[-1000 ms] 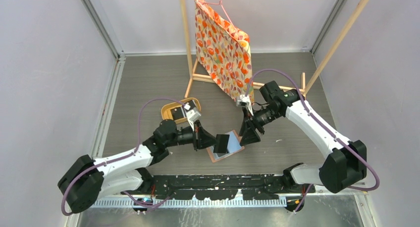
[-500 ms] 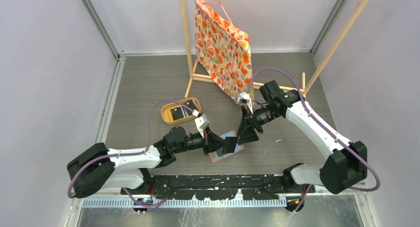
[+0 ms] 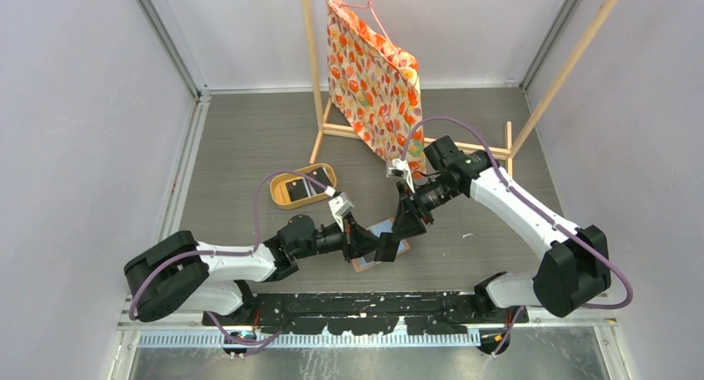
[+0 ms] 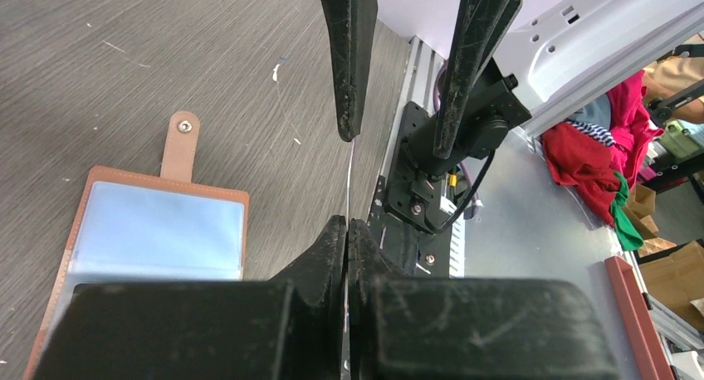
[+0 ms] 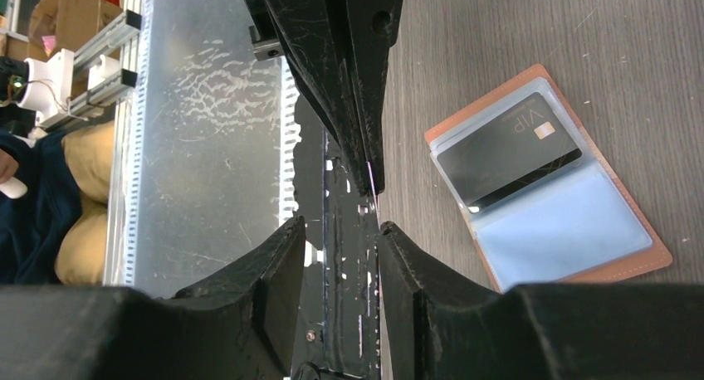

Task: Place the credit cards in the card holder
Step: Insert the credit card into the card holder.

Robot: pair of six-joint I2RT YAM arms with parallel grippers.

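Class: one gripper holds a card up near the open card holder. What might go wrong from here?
1. The left gripper pinches the credit card by one edge while the right gripper is open; letting go early would probably drop it.
2. The card sits close to one right jaw, not centred, so closing may tilt it.
3. The card holder lies loose on the table; pushing a card in could slide it.

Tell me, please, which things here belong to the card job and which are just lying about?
Job: card holder, lying open; black card in its pocket; card pinched in the left arm's fingers; right arm's fingers, apart beside it; wooden tray holding more cards.
Lying about: floral bag; wooden rack.
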